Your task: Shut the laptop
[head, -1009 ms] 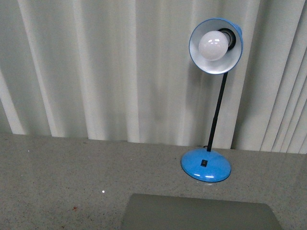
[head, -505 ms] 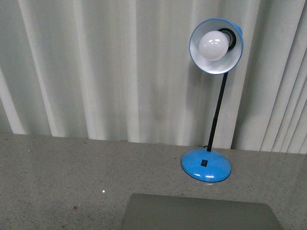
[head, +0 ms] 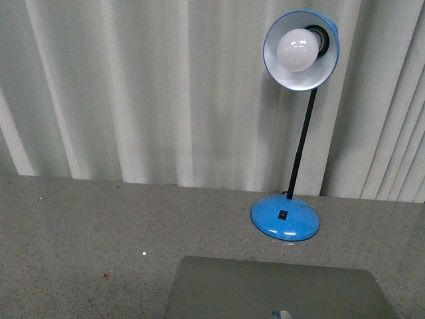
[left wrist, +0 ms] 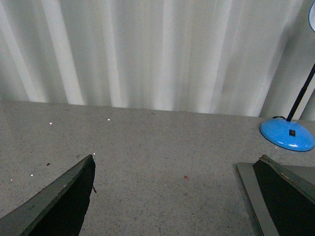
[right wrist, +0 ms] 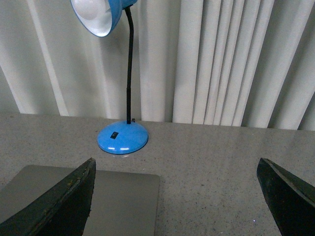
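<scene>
Grey laptop (head: 279, 289) lid, near edge cut off by frame.

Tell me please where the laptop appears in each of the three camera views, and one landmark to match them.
Front view: the laptop, grey lid up, lies at the bottom edge, right of centre.
Left wrist view: only a grey strip of it shows, beside one gripper finger.
Right wrist view: its lid lies low, partly behind a finger.
Shared landmark: the blue lamp base, just beyond the laptop.
</scene>
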You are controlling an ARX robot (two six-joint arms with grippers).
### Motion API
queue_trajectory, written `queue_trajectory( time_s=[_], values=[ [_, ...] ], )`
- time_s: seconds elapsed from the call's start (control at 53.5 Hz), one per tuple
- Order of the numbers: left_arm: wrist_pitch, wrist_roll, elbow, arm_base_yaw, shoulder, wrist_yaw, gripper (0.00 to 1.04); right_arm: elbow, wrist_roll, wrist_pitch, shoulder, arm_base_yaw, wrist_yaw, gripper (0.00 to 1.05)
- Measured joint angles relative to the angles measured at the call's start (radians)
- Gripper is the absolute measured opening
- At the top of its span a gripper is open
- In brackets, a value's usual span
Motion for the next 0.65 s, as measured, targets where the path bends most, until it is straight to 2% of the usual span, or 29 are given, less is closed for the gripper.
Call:
queue_trajectory(
  time_s=[0.654],
  values=[
    [0.0, 0.0, 0.0, 0.0, 0.0, 0.0, 0.98, 0.0, 0.0, 0.0, 0.0, 0.0, 0.0, 0.97]
  ],
)
